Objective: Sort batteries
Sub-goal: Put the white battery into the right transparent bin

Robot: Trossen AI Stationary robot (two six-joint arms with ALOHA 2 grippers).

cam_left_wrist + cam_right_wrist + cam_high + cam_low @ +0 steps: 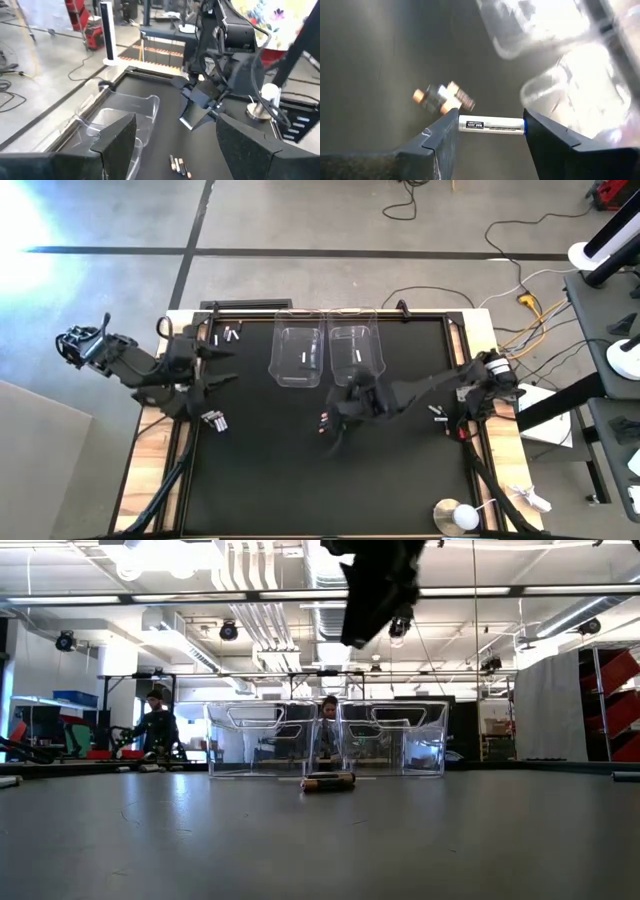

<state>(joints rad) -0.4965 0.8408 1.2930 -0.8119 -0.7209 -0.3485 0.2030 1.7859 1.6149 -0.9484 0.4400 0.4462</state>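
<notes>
Battery (491, 124) clamped endwise shows only wrist-side.

Strong glare whitens the high view's upper left floor (30, 220). Right wrist view: overexposed tubs (580, 55) at upper right, blurred dark batteries (442, 98).

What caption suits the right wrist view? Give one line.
Right gripper holds a white battery end to end between its fingers, above the dark mat, dark batteries below.
</notes>
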